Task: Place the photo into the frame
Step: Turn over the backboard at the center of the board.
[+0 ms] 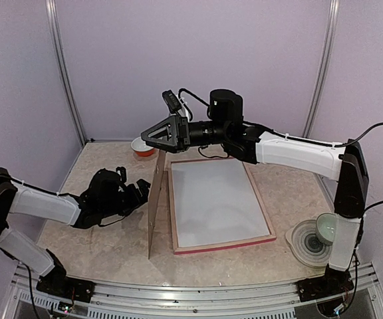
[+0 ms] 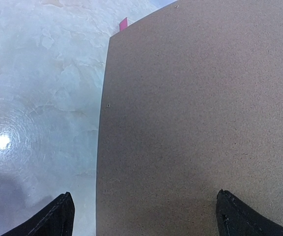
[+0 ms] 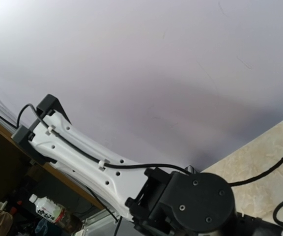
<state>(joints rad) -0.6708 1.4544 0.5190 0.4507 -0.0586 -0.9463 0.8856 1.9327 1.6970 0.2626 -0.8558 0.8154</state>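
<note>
Frame (image 1: pixel 226 244) flat on surface (image 1: pixel 105 249), centre-right, pink showing along the rim's near edge. A pale sheet (image 1: pixel 211 199) fills it. Can't tell if that's the photo face down or the mat; no sunset face seen in any view.

Brown backing board (image 1: pixel 154 212) stands on edge along frame's L side, near vertical.

L hand (image 1: pixel 140 191) low, just beside board's outer face, jaws wide, gripping nothing. Wrist view is filled w/ board between the fingertips (image 2: pixel 53 216).

R hand (image 1: pixel 155 119) up over board's top far corner, also spread open. Contact w/ board can't be told.

Step, prob.: backing-board handling, w/ frame back open and board tipped up off it.

Next, as judged: confirm print is seated in the rim. Then L pushes board's face over toward frame while R steadies the top edge so it drops inside the rim, not across it. Risk: board topples L.
</note>
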